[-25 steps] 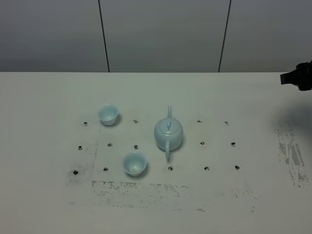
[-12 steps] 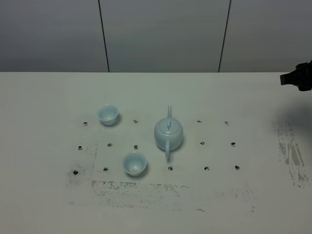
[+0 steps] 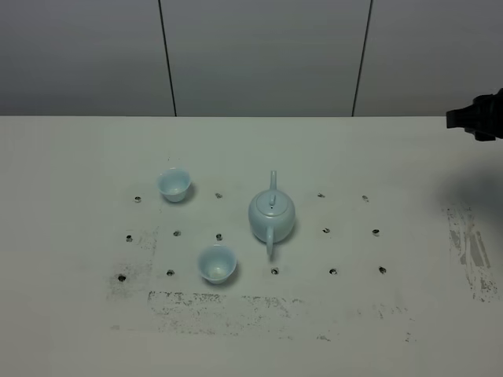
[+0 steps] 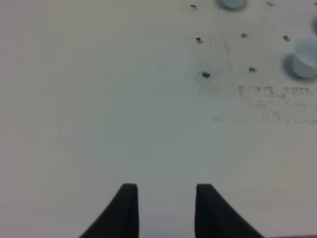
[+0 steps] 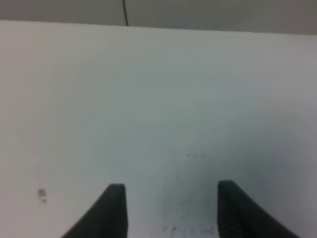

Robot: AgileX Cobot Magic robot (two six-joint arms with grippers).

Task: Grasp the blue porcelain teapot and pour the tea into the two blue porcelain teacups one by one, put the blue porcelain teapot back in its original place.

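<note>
The blue porcelain teapot (image 3: 272, 216) stands upright near the middle of the white table, lid on, spout pointing away and handle toward the front. One blue porcelain teacup (image 3: 174, 184) stands to its left and further back. The other teacup (image 3: 217, 263) stands front left of the teapot. Both cups show in the left wrist view, one (image 4: 304, 59) at the edge and one (image 4: 232, 4) cut off. My left gripper (image 4: 166, 188) is open and empty over bare table. My right gripper (image 5: 171, 186) is open and empty, far to the right of the teapot.
The right arm (image 3: 478, 118) shows as a dark shape at the right edge of the exterior view. The white table (image 3: 377, 330) has several small dark holes (image 3: 326, 231) around the teapot and scuffed patches (image 3: 471, 251) at the front and right. A grey panelled wall (image 3: 259, 55) stands behind.
The right arm's dark tip at the right edge has shifted slightly up and to the left. The teapot and both cups have not moved.
</note>
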